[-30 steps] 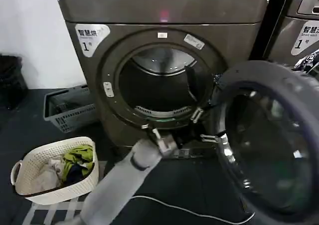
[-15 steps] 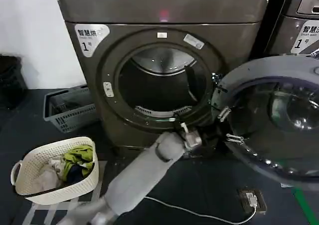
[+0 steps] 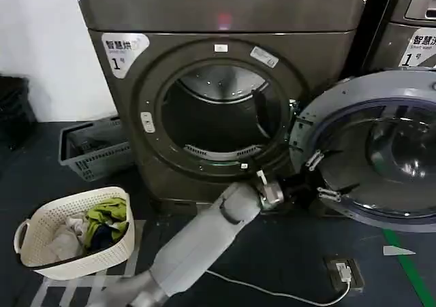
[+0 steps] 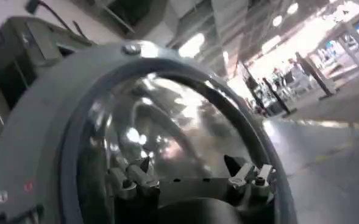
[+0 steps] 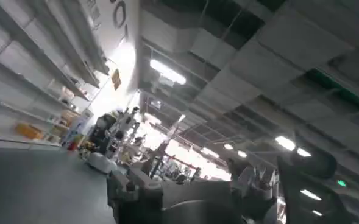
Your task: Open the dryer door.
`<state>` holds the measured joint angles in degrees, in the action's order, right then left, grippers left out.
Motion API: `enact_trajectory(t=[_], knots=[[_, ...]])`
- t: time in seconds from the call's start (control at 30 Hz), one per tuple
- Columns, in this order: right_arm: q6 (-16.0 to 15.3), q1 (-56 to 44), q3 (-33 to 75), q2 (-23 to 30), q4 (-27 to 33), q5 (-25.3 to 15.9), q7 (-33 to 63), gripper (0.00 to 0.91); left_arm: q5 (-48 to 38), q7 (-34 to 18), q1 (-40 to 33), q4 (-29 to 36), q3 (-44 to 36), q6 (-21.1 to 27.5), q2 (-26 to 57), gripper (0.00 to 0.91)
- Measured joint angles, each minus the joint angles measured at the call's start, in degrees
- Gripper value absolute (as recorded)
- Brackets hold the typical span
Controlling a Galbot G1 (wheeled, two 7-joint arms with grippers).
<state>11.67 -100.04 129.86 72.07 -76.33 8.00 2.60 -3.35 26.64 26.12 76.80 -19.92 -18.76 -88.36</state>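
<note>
The dryer door (image 3: 381,150) stands swung wide open to the right of the drum opening (image 3: 218,116), grey inner face outward. The left gripper (image 3: 315,178), fingers spread, sits at its lower rim. On the dark floor (image 3: 286,252) nearest lie a white laundry basket (image 3: 75,235) and cable (image 3: 272,292); farther back, a grey crate (image 3: 92,147) by the white wall (image 3: 41,41).

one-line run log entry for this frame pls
task: open dryer door | dryer door: swung wide open to the right, inner face showing | left gripper: at door's hinge-side lower edge | drum opening: exposed | laundry basket: floor left
</note>
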Motion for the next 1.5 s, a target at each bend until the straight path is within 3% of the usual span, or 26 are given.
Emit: enact_trajectory(t=[0.37, 0.73, 1.0, 1.33, 1.5], knots=[[0.1, 0.08, -1.46, -0.06, -0.53, -0.01, -0.55, 0.907, -0.65, -0.24, 6.25, 13.35, 1.8, 1.12, 12.06, 0.907], [0.29, 0.7, -2.74, -0.62, -0.45, 0.04, -0.92, 0.907, 3.18, -0.05, 9.37, 23.98, 6.0, -2.89, 29.22, 0.907], [0.99, 0.81, -3.56, -0.7, 0.11, 0.16, -1.11, 0.907, 11.56, 3.17, 11.2, 24.9, 11.94, -10.7, 40.35, 0.907], [1.46, 1.54, -5.14, -0.93, 0.35, 0.13, -1.44, 0.907, 27.06, 12.34, 13.14, 21.42, 22.85, -27.91, 50.27, 0.907], [1.48, 1.76, -5.49, -1.42, 0.86, 0.09, -1.54, 0.907, 33.13, 15.87, 12.47, 20.42, 25.93, -28.53, 54.48, 0.907]])
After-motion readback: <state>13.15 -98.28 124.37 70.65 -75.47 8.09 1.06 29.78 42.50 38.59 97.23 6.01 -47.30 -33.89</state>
